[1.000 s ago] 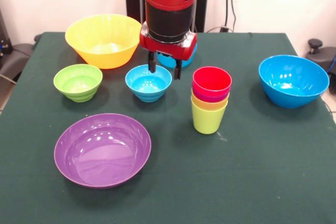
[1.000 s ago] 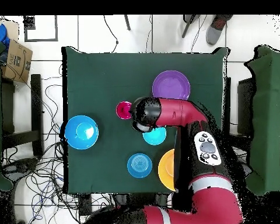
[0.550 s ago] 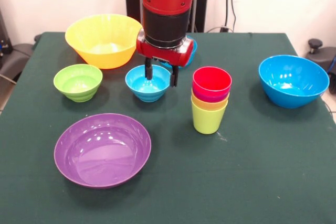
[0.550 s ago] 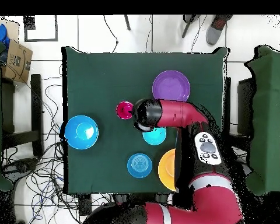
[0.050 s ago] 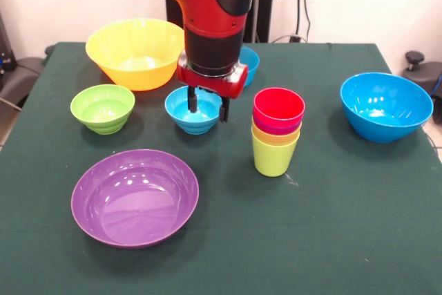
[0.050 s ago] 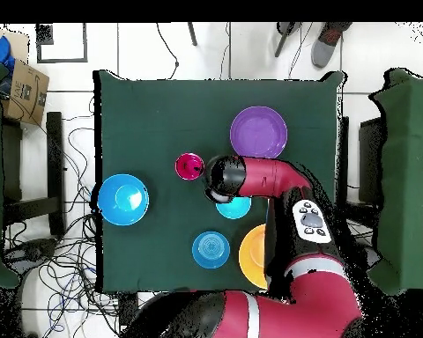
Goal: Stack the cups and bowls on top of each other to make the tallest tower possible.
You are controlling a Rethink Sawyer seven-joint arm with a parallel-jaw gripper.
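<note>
Black-fingered claw (image 5: 208,106) hanging open and empty, one finger dipped inside the near small blue bowl (image 5: 195,110), the other just outside that bowl's rim on the side toward the cup stack. Seen from overhead, claw hidden under the red wrist, small blue bowl (image 6: 235,208) peeking out beside the arm (image 6: 259,176). Just beside the claw, apart from it: tower (image 5: 276,132) of four nested cups, lime green lowest, then yellow, purple, red on top; from above only the red mouth (image 6: 189,165) visible. Behind the arm, second small blue bowl (image 5: 248,63), partly hidden. Further off, large yellow-orange bowl (image 5: 137,52) at the back, small green bowl (image 5: 102,107) in front of it, wide purple bowl (image 5: 135,196) nearest the camera. Well apart on the other side, large blue bowl (image 5: 385,106). All standing on dark green table cloth (image 5: 331,226), rims up.
</note>
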